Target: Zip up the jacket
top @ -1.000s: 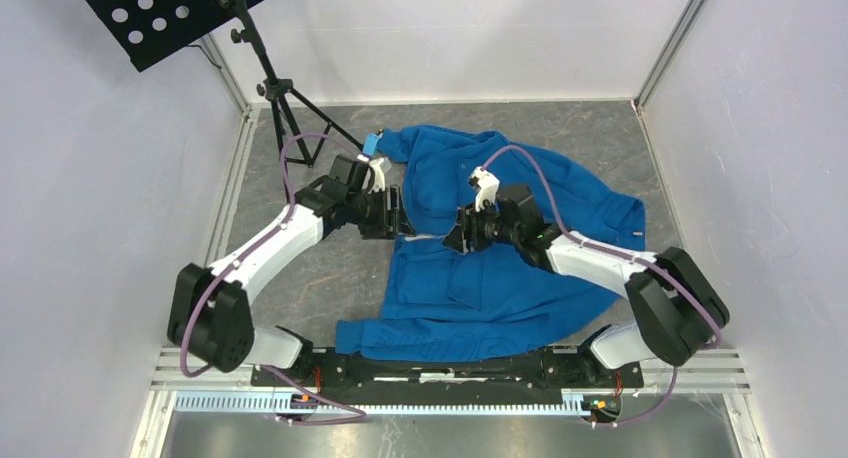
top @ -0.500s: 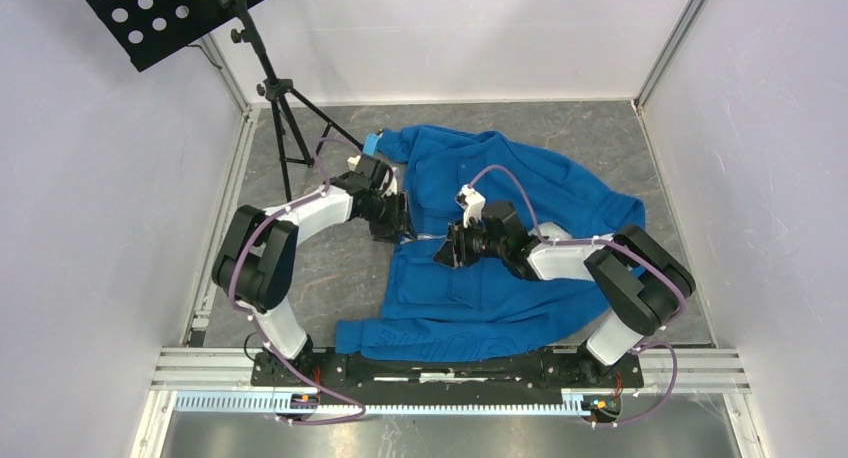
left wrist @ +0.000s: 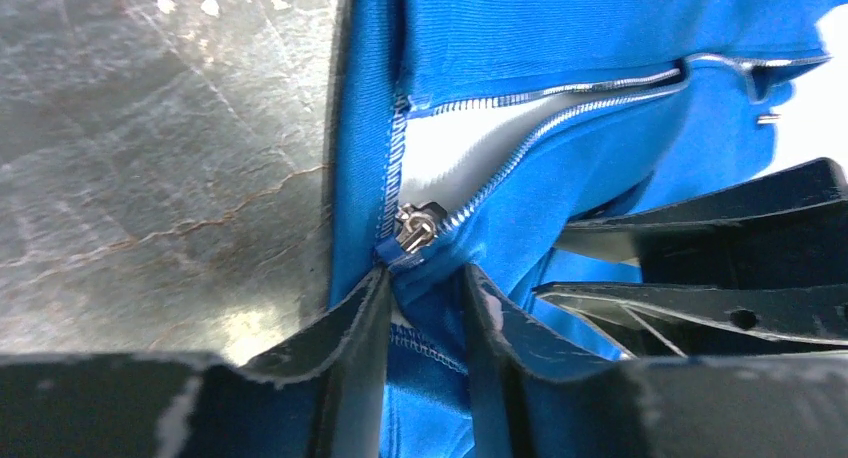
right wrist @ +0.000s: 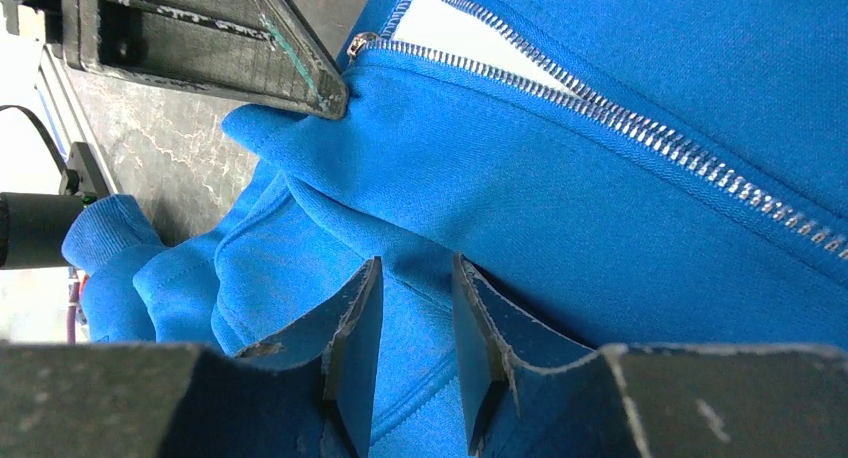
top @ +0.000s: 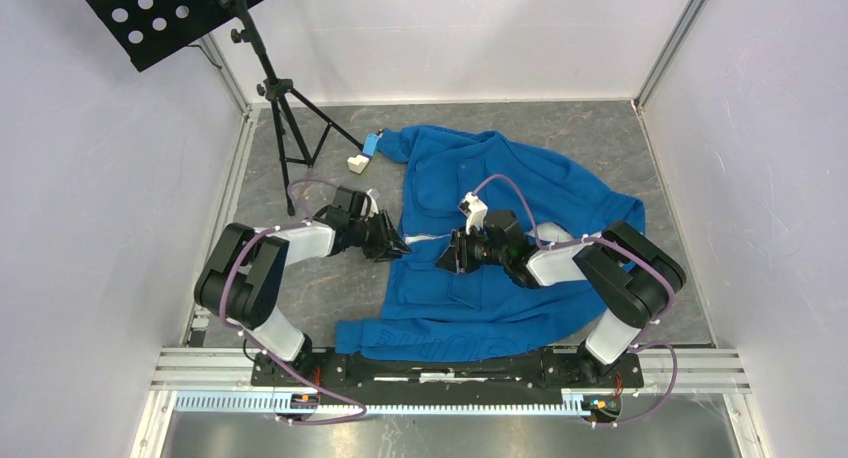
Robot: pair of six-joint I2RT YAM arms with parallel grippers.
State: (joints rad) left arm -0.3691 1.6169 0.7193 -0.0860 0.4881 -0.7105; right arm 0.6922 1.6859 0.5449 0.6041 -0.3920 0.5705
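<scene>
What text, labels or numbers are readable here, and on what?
No readable text.
Jacket: dark marks along its near edge, too blurred to read.
Blue tag at its far left corner: too small to read.
Zipper and the fabric in both wrist views: no text.

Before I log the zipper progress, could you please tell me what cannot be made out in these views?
- Top external: the zipper slider, too small and crowded by the left gripper and right gripper.
- Left wrist: the zipper's far end, washed out by glare at the right edge.
- Right wrist: whether the right gripper pinches the jacket; fabric fills its gap.
</scene>
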